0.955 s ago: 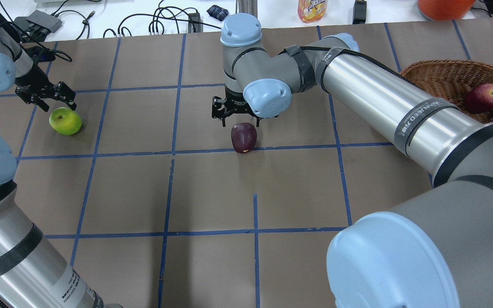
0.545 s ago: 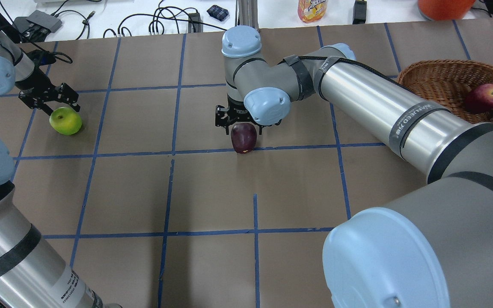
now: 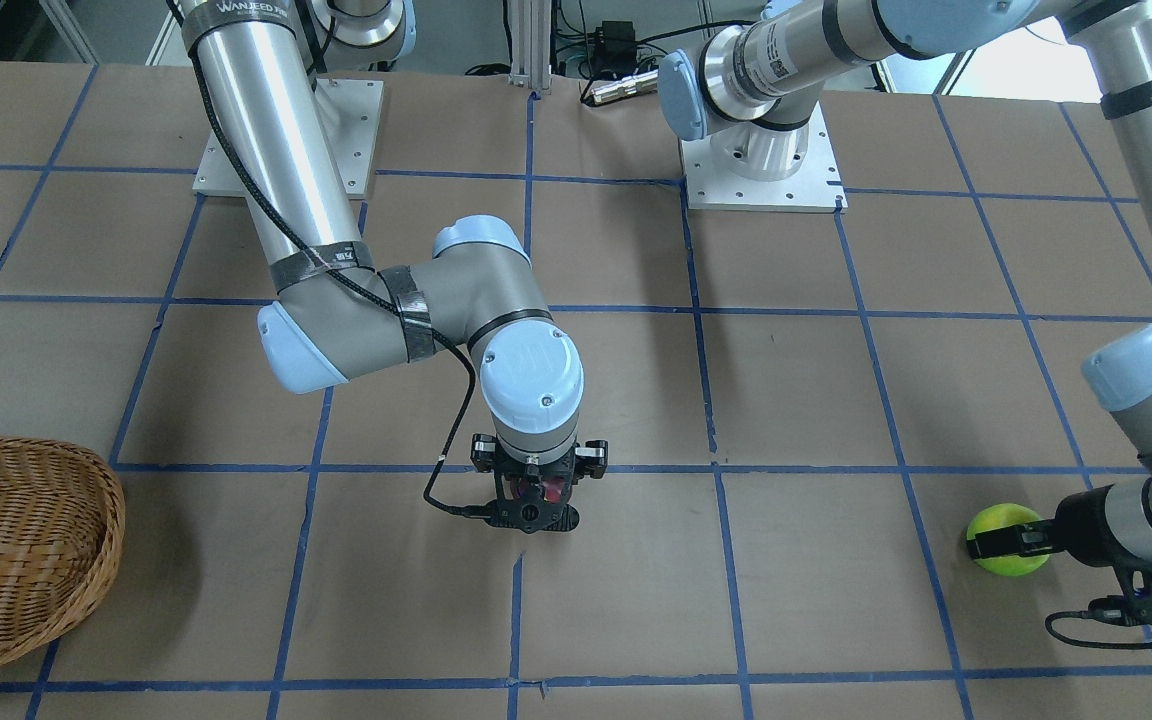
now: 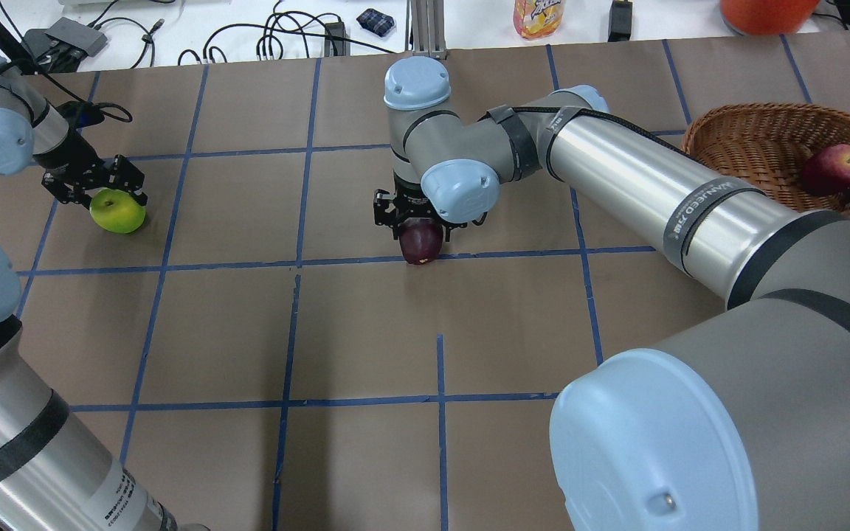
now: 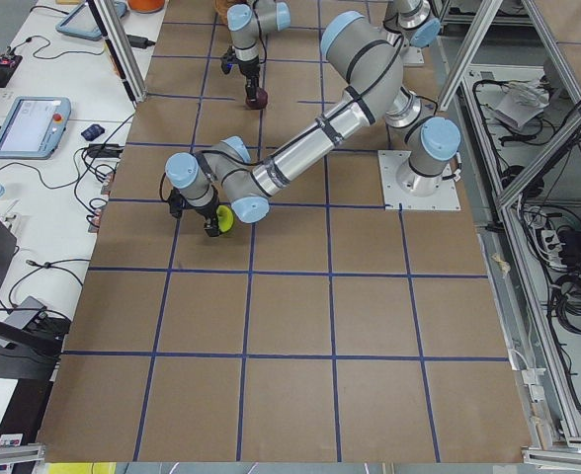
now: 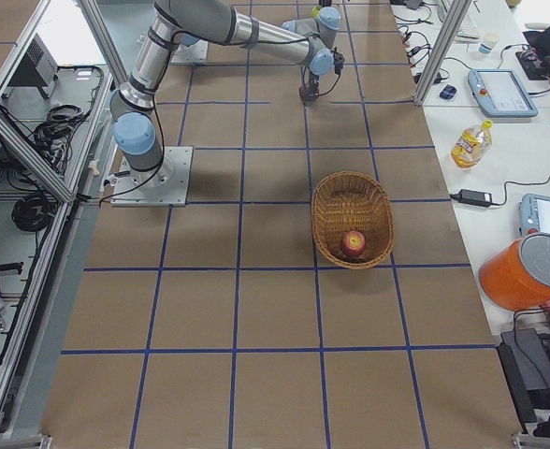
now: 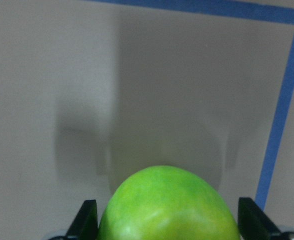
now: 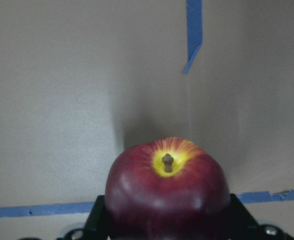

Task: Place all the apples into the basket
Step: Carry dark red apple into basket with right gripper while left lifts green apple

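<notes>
Right claw astride maroon apple on its side, grip unclear, stem sideways; left claw wide astride green apple

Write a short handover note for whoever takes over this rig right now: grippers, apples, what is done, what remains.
Left gripper: fingers straddle the green apple on the table; whether it is clamped is unclear.
Right gripper: straddles the maroon apple, also on the table; likewise unclear.
Done: the red apple lies in the basket.
To do: grip and lift both apples, then carry them to the basket.
</notes>
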Robot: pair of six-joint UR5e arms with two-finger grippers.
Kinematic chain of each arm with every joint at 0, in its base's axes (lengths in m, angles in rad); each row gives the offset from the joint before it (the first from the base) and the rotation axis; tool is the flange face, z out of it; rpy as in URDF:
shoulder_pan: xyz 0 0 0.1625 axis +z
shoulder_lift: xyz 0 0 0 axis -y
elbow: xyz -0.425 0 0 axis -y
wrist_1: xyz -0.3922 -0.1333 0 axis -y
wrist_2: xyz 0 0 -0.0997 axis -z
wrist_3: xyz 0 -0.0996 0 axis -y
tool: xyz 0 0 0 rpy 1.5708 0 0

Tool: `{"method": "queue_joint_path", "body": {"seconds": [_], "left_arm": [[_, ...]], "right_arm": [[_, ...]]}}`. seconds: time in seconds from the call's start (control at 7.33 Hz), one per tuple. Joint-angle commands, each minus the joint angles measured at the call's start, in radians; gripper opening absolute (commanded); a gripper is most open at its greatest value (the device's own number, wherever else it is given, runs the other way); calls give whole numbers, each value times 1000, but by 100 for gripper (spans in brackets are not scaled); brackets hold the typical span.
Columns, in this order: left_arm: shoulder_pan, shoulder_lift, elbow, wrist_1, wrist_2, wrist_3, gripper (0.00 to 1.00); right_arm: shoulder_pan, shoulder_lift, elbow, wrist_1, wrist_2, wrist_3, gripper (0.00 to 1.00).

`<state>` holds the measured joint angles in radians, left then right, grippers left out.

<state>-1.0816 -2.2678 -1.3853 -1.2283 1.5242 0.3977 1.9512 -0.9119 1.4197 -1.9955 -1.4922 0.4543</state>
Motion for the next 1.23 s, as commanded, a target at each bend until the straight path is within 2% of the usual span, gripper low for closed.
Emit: {"method": "queue_joint_path", "body": {"seconds": [0.0,0.14,0.27,0.41,0.55,0.68,0.82,0.95,1.09], "left_arm": [[0,2,-11,4,1,50,54],[-9,5,20,-3,19,99,12],[-24,31,46,-46,19,99,4],[-73,84,61,-104,13,99,0],[-166,138,22,-144,-16,25,0],[-267,181,-39,-135,-80,-108,0],[-346,203,-79,-131,-184,-244,0],[-453,224,-93,-99,-187,-398,0],[-574,223,-92,-15,-181,-495,0]], "right_arm": [[-14,-49,-17,36,4,6,0],[-49,-130,-16,105,-5,0,0],[-133,-180,-22,188,-8,-8,0],[-244,-235,-24,274,-7,-34,0],[-359,-270,-24,306,-11,-166,0],[-464,-283,-24,311,-46,-300,0],[-559,-274,-9,296,-107,-468,0],[-640,-254,-5,285,-117,-661,0],[-719,-208,-5,264,-117,-759,0]]}}
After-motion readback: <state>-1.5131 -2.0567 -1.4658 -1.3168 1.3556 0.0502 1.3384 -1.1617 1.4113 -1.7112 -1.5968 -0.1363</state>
